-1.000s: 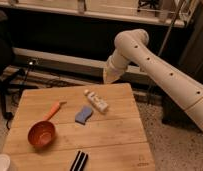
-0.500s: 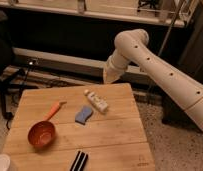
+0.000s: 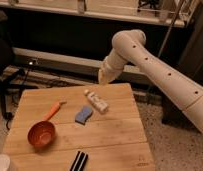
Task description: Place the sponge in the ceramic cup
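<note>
Above the far edge of the wooden table (image 3: 115, 142), the gripper (image 3: 103, 78) is hanging at the tip of the white arm (image 3: 162, 75) and pointing down and slightly left. I cannot tell whether it is spread or pressed together; the tip is reading as one pale blob. The arm is reaching in from the right side, rising to a rounded joint near the top, then bending down toward the table. The gripper is staying clear of the tabletop, touching none of the items.

The sponge (image 3: 84, 115), blue-lavender, is lying flat near the middle of the table, well apart from the gripper and lower left of it. A white bottle (image 3: 96, 101) is lying on its side just beside the sponge, up and right of it, angled across the boards; I cannot tell whether the two are touching.

The ceramic cup (image 3: 2, 163) is showing only as a white rounded piece at the bottom left corner, cut off by the frame edge. I cannot tell whether it is sitting on the table corner or just off it. It is well apart from the sponge.

An orange scoop (image 3: 41, 135) is sitting on the left part of the table between cup and sponge, bowl up, handle pointing toward the far right. A black striped block (image 3: 79, 161) is lying at the near edge, below the sponge.
</note>
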Controlling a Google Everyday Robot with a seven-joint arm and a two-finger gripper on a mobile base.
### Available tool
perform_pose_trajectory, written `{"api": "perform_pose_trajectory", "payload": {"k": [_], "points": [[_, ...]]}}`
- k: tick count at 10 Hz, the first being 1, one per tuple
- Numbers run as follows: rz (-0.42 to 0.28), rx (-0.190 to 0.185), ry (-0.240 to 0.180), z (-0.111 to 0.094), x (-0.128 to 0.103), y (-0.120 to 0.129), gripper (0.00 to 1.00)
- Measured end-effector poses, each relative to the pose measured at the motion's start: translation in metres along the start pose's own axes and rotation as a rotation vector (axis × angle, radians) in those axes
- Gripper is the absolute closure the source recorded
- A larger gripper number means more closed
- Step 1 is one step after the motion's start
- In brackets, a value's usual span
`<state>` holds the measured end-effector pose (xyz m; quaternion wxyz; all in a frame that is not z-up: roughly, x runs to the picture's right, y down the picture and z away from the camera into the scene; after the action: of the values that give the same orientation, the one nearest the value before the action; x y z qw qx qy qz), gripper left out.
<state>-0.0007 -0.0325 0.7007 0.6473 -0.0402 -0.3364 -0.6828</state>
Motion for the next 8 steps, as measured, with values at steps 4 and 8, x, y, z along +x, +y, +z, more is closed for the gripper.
{"api": "perform_pose_trajectory", "payload": {"k": [4,8], "points": [[0.040,-0.085,-0.070,0.039,-0.007,-0.014,0.37],[0.072,-0.143,-0.077,0.079,-0.010,-0.026,0.20]]}}
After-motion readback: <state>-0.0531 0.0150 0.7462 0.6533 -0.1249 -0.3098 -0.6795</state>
